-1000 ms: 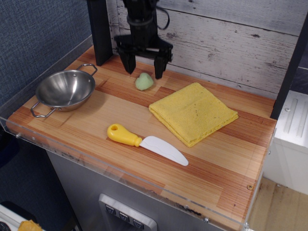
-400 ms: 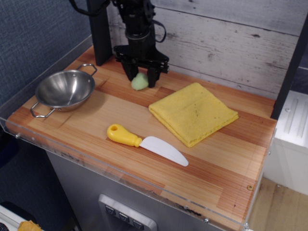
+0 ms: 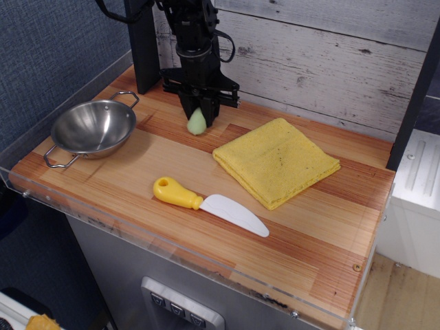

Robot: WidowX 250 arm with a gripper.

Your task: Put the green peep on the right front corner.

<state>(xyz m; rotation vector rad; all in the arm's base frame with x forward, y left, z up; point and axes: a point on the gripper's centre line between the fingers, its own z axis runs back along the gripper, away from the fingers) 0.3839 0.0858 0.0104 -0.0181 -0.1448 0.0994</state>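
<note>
The green peep (image 3: 197, 123) is a small pale green blob at the back of the wooden tabletop, squeezed narrow between my fingers. My black gripper (image 3: 199, 115) points straight down and is shut on it, with the peep's lower end touching or just above the wood. The right front corner (image 3: 347, 275) of the striped tabletop lies far off at the lower right, with a small dark screw hole (image 3: 356, 267) and a clear acrylic rim.
A folded yellow cloth (image 3: 276, 160) lies right of the gripper. A yellow-handled white knife (image 3: 208, 203) lies at the front middle. A steel bowl (image 3: 92, 128) with handles sits at the left. A black post (image 3: 141, 42) stands behind, before the plank wall.
The gripper came down over the peep and its fingers closed from wide open onto it, squeezing it narrower.
</note>
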